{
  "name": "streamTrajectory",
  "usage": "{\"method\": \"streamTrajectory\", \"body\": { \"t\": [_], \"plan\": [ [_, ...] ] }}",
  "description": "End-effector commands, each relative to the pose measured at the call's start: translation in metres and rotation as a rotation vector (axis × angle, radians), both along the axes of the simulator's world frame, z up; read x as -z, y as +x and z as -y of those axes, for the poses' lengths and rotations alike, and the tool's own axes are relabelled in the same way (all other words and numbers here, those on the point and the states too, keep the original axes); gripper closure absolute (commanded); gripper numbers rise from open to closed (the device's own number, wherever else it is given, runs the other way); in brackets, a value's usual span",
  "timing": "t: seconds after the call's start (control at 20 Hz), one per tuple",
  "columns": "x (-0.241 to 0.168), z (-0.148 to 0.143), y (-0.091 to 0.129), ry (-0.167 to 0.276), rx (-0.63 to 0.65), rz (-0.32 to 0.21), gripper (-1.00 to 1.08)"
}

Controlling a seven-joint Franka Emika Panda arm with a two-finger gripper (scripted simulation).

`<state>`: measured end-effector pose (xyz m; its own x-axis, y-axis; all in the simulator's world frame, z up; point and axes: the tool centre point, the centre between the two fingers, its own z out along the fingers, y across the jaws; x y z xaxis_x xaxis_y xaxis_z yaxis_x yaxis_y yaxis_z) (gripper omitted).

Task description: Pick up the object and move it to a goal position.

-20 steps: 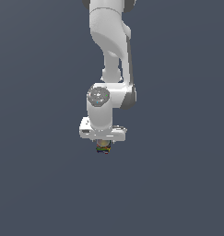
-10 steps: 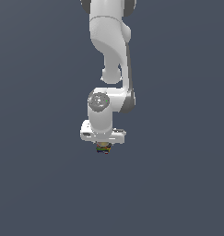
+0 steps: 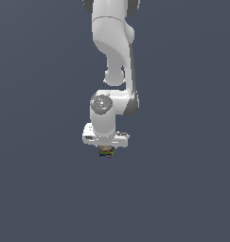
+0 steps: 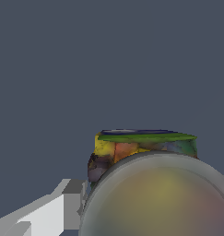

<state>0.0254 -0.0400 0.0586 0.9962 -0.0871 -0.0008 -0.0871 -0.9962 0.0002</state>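
In the exterior view the white arm hangs down and my gripper [image 3: 106,149] is shut on the object [image 3: 106,152], a tiny block with dark, green, yellow and red bands that pokes out just below the hand. It is still resting on the plain dark grey ground. In the wrist view the object [image 4: 132,148] fills the near field. Its pale greyish-pink rounded top [image 4: 164,198] is closest to the camera, with the green and yellow bands behind it. One pale grey finger [image 4: 56,209] shows beside it; the other finger is hidden.
Only the flat dark grey ground [image 3: 182,189] surrounds the arm in both views. No goal marker, container or obstacle shows.
The hand has sunk slightly over the object in the exterior view and the arm's upper links have shifted. The grip on the object is new.
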Motion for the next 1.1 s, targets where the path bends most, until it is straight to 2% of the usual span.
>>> {"method": "streamTrajectory", "body": {
  "t": [0.0, 0.45, 1.05],
  "plan": [
    [-0.001, 0.000, -0.001, 0.000, 0.000, 0.000, 1.08],
    [-0.015, 0.006, -0.021, 0.000, 0.000, 0.000, 1.08],
    [-0.060, 0.023, -0.083, 0.001, 0.000, 0.001, 1.08]
  ]
}}
